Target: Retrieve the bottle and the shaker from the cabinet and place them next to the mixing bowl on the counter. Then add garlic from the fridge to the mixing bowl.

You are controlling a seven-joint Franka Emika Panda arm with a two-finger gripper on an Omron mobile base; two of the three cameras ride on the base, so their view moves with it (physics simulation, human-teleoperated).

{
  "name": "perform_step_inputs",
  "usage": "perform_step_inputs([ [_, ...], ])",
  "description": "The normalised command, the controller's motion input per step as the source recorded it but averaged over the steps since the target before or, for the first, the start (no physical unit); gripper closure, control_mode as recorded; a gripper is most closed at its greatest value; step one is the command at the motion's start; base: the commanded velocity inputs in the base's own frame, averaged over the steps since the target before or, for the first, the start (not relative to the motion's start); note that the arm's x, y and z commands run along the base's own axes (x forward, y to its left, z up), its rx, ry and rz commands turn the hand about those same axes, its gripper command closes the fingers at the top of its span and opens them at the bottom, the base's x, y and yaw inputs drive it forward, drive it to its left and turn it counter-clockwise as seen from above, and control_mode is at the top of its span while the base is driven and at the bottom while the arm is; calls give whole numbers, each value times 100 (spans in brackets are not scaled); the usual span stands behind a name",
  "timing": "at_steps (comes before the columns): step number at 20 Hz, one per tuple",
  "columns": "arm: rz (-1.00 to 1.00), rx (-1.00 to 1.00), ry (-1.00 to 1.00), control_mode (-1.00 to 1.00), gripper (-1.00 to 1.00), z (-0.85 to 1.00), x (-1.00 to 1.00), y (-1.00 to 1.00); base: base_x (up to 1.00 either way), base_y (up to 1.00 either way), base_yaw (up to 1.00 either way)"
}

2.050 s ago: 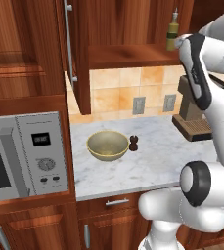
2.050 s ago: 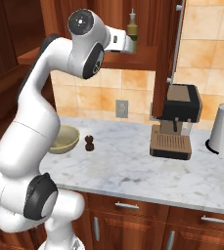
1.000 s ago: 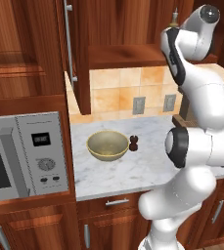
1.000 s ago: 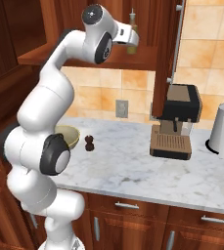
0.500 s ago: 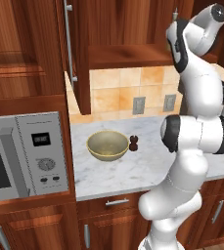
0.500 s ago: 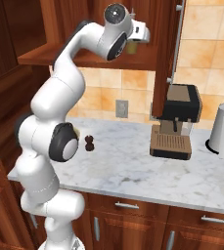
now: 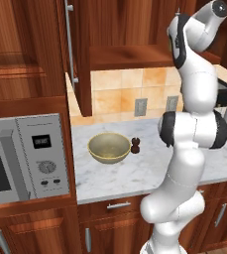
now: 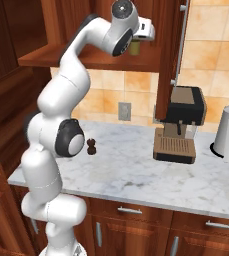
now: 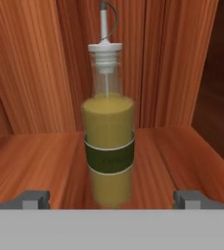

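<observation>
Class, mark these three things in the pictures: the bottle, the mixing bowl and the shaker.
bottle (image 9: 108,146): hand view, on its dark label band.
mixing bowl (image 7: 109,147): left base view, on its inner hollow.
shaker (image 7: 136,145): left base view, on its dark body.

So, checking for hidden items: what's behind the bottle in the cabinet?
Behind the bottle only the cabinet's wooden back panel shows; the strip directly behind its body is covered.

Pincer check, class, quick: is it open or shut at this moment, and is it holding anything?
Pincer: open, holding nothing; its tips stand apart on either side of the bottle on the cabinet shelf.
</observation>
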Motion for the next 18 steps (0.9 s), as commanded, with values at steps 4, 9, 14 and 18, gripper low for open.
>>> perform_step_inputs([
  [4,0,0,0,-100,-100,-11,25,4,0,0,0],
  [9,0,0,3,-100,-100,-21,22,2,0,0,0],
  [14,0,0,1,-100,-100,0,14,0,0,0,0],
  [18,0,0,0,-100,-100,0,40,0,0,0,0],
])
